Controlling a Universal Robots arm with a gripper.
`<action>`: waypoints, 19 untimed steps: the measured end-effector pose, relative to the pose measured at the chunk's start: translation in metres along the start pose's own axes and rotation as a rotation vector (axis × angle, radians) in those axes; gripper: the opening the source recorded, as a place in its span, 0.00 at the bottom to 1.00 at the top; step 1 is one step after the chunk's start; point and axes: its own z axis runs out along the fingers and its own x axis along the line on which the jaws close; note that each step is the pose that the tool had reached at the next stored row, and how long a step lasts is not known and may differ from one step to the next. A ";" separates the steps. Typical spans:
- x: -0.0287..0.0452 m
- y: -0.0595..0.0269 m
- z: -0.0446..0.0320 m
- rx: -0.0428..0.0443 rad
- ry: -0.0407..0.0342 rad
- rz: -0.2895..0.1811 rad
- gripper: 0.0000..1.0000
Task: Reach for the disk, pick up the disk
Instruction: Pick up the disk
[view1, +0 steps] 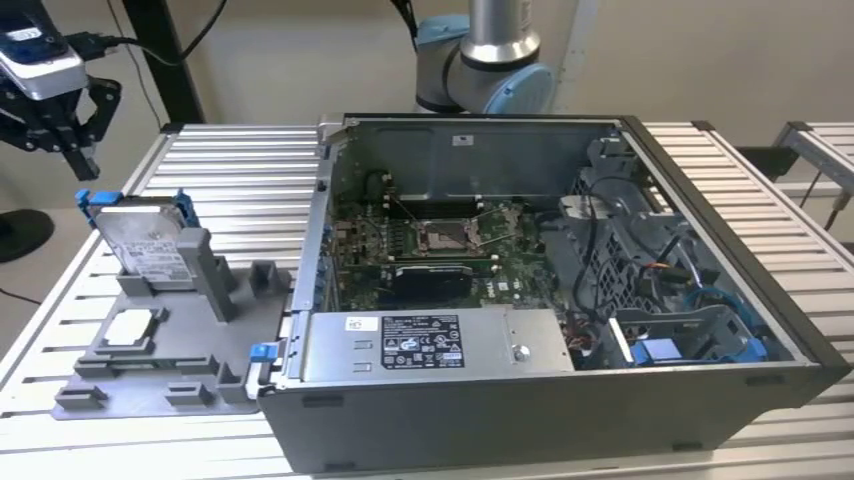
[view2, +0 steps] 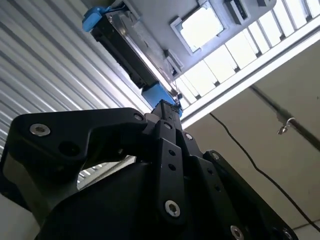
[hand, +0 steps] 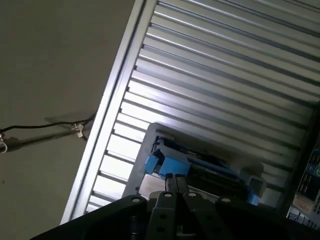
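Observation:
The disk (view1: 144, 240) stands on edge in a grey holder (view1: 200, 300) at the exterior view's left. It is silver-grey with a white label and blue rails. My gripper (view1: 83, 162) hangs above it and slightly toward the exterior view's left, apart from it, fingers together and holding nothing. In the second wrist view the fingertips (view2: 167, 106) line up just short of the disk's (view2: 131, 47) blue rail end. In the first wrist view the gripper (hand: 175, 179) sits right over the disk's (hand: 200, 161) blue-railed top edge.
A small square silver chip (view1: 130, 327) lies on the grey holder in front of the disk. An open computer case (view1: 534, 280) with a labelled grey box (view1: 427, 345) stands at the exterior view's right. The slatted metal table (view1: 240, 170) carries everything.

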 end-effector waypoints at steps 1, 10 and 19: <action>0.0000 0.0000 0.0000 -0.0001 0.0006 -0.018 0.00; 0.0000 0.0000 0.0000 -0.0008 0.0059 -0.182 0.00; 0.0000 0.0000 0.0000 -0.0016 0.0113 -0.347 0.00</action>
